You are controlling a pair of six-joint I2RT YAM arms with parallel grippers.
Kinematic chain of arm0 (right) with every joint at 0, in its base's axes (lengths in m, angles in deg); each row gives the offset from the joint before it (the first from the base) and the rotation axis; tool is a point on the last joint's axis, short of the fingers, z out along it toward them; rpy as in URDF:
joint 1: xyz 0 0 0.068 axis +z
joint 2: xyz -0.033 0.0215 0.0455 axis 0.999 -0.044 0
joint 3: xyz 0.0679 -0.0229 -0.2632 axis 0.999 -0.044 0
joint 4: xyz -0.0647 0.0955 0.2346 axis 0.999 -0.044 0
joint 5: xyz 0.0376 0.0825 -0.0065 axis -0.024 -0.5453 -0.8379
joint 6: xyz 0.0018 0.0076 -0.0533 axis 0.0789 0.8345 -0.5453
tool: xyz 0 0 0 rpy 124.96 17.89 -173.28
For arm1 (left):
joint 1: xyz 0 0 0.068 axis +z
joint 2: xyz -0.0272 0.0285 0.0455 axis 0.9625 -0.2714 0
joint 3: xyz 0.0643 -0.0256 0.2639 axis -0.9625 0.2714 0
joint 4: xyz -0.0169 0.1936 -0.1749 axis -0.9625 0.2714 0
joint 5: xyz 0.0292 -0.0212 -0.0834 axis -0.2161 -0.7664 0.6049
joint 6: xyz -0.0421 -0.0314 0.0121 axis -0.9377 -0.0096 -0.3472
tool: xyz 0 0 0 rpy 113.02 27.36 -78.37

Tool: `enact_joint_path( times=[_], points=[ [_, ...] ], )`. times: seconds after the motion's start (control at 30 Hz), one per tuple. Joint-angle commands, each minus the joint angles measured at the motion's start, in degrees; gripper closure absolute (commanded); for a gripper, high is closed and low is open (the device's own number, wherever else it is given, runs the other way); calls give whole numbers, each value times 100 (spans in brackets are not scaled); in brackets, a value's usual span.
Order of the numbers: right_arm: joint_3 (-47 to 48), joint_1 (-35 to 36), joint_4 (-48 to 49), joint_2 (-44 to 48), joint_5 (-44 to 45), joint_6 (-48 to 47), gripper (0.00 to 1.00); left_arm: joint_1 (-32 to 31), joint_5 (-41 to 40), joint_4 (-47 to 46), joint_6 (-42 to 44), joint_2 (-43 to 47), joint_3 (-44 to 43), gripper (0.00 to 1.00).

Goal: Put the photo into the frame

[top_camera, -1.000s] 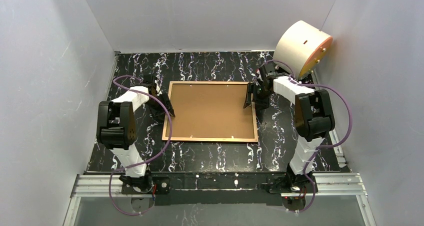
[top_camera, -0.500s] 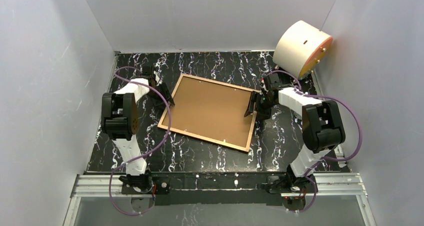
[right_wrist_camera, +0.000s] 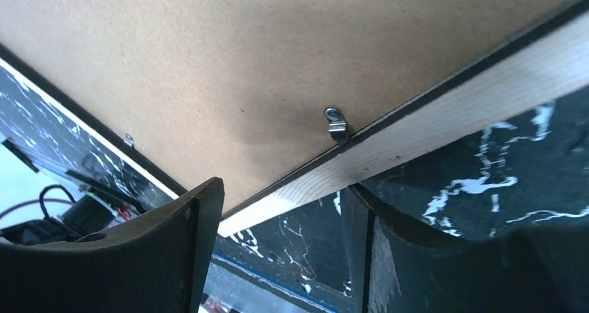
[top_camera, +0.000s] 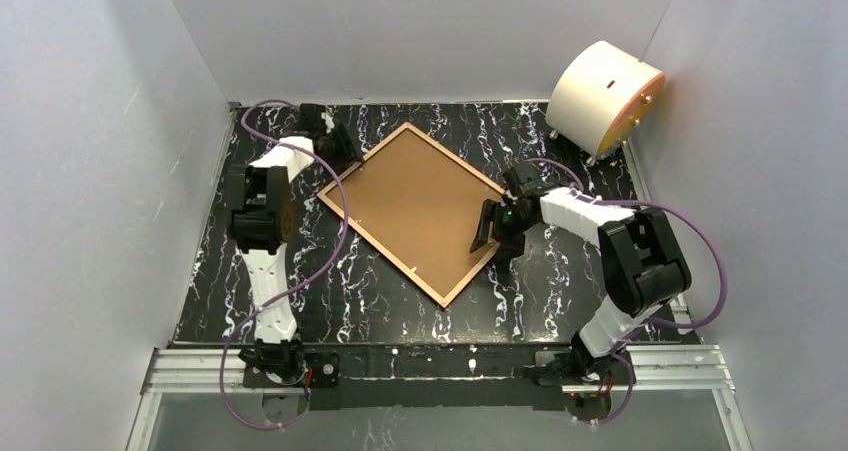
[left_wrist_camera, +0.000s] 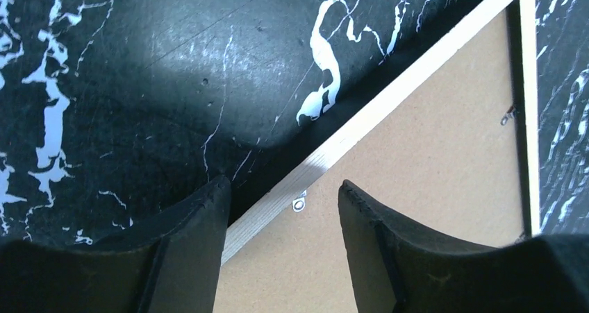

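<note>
The frame (top_camera: 362,160) lies back-up on the table, turned to a diamond, with the brown backing board (top_camera: 415,211) filling it. The photo is hidden. My left gripper (top_camera: 343,159) is at the frame's far left edge. In the left wrist view its open jaws (left_wrist_camera: 281,184) straddle the pale wood rail (left_wrist_camera: 417,73), the left finger against the rail's outer side and the right one over the board (left_wrist_camera: 430,174). My right gripper (top_camera: 495,236) is at the near right edge. It (right_wrist_camera: 283,187) is open across the rail (right_wrist_camera: 472,94) beside a metal clip (right_wrist_camera: 336,124).
A cream drum-shaped object (top_camera: 605,96) stands at the back right corner. Grey walls close in the black marbled table (top_camera: 300,261) on three sides. A metal rail (top_camera: 450,366) with both arm bases runs along the near edge.
The frame has turned clockwise from square to a diamond. My left gripper moved toward the back with its edge, and my right gripper came nearer with the opposite edge.
</note>
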Motion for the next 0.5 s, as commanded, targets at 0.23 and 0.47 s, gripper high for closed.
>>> enact_joint_path(
  times=[0.23,0.47],
  points=[
    [732,228,-72,948,905,-297,21,137,257,2349,583,507,-1064,27],
    [1738,-110,-63,333,1552,-997,16,205,-563,2705,667,1440,-254,15]
  ],
)
